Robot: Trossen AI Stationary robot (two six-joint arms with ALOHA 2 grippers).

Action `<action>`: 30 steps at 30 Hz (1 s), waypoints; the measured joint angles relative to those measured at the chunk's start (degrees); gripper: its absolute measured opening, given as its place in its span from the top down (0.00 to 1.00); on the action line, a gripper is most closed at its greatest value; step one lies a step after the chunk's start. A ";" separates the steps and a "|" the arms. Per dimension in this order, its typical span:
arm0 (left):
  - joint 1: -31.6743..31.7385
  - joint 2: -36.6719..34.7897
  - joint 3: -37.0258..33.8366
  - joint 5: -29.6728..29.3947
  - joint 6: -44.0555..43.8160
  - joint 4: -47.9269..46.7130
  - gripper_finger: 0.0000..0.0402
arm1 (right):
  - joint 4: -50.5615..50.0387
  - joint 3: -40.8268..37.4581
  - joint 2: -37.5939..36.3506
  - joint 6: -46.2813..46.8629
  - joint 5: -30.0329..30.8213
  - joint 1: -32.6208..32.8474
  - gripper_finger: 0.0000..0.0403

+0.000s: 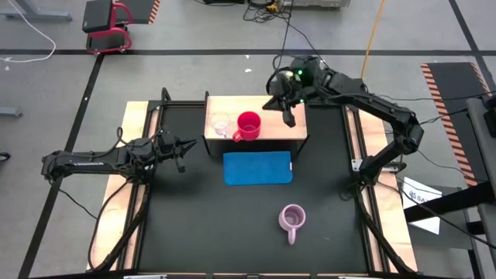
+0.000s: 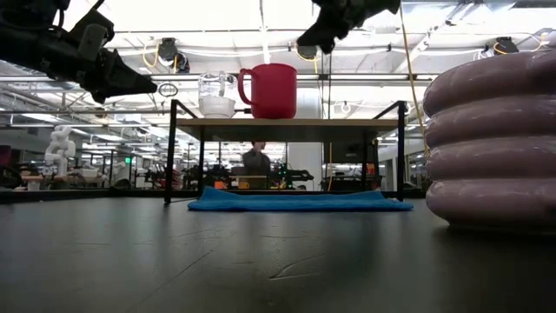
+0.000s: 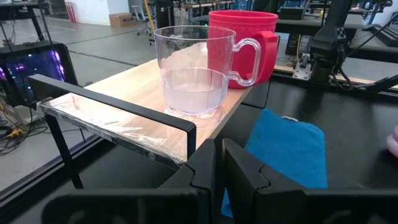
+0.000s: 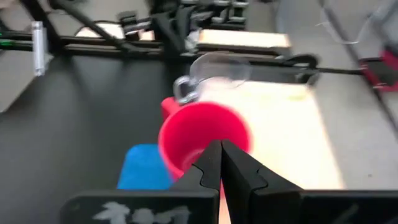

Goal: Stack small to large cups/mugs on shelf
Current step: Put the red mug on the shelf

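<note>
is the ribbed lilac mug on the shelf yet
No. The ribbed lilac mug stands upright on the black table, in front of the blue mat, off the wooden shelf.

No text, label, brand, number or sign can be read in any view. Small dark print is seen on white paper sheets (image 1: 419, 203) on the floor to the right of the table (image 1: 194, 232), but it is too small to be made out. No markings are seen on the red mug (image 3: 249, 43) or the glass cup (image 3: 196, 68).
</note>
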 joint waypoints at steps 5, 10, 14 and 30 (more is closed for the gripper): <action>0.02 0.01 0.00 -0.40 0.05 0.04 0.92 | -3.45 7.26 3.14 2.04 1.16 0.31 1.00; 0.00 0.01 0.02 -1.41 0.22 -0.13 0.92 | -4.72 14.13 8.81 4.07 1.01 1.84 1.00; 0.02 0.01 0.02 -1.44 0.11 -0.90 0.92 | -10.50 18.85 12.92 0.46 1.11 2.92 1.00; 0.02 -0.01 0.02 -1.46 0.85 -1.49 0.92 | -20.88 24.53 15.98 -20.24 8.68 8.84 1.00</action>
